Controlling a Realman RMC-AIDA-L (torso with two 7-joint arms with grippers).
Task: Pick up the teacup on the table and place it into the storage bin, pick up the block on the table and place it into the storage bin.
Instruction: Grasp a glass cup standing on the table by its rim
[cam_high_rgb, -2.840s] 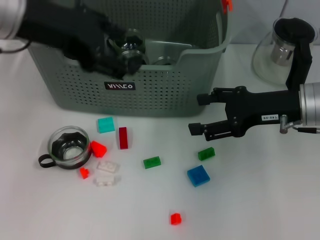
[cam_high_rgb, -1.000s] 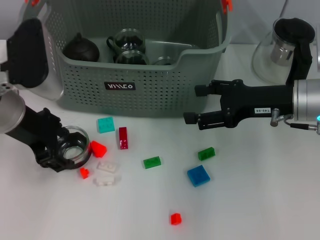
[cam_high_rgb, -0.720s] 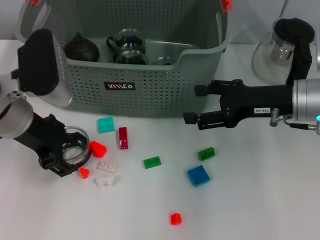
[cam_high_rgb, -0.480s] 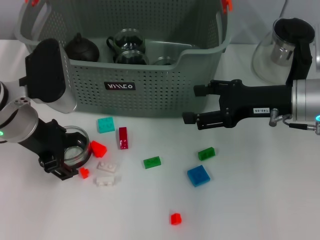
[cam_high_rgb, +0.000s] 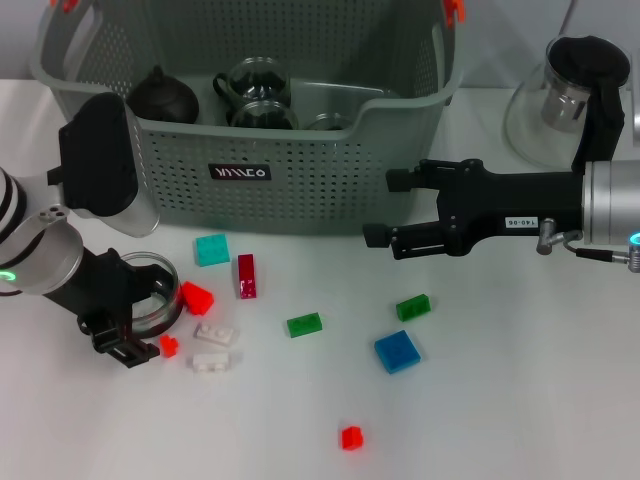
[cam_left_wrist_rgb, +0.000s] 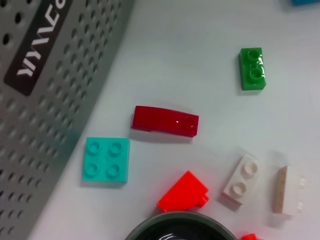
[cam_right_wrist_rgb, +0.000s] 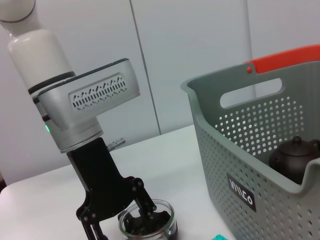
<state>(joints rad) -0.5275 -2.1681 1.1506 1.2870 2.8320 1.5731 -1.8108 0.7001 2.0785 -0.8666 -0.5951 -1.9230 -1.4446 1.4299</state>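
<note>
Left gripper, black and two-fingered, is down over the small clear glass teacup near the left edge of the white worktop; in the right wrist view its fingers reach down into and around the cup's rim, but they are still open, not yet clamped on the glass. Right gripper hangs above the worktop's middle, just in front of the large grey-green perforated plastic storage bin, jaws spread and empty. Risks, as judged: thin smooth glass may slip or tilt out of a rim pinch when lifted; the bright red sloped block lies touching or almost touching the cup wall, and a small red block sits beside the fingers, so either could be dragged or knocked on closing or lifting. Bin already holds a dark round teapot and at least two glass cups, so a careless drop could strike glass on glass. Teacup itself: low, round, transparent, with dark reflections inside, standing upright; its handle is not visible. Blocks remain scattered on the worktop in front of the bin: turquoise square block, dark red bar block, green block, blue square block.
</note>
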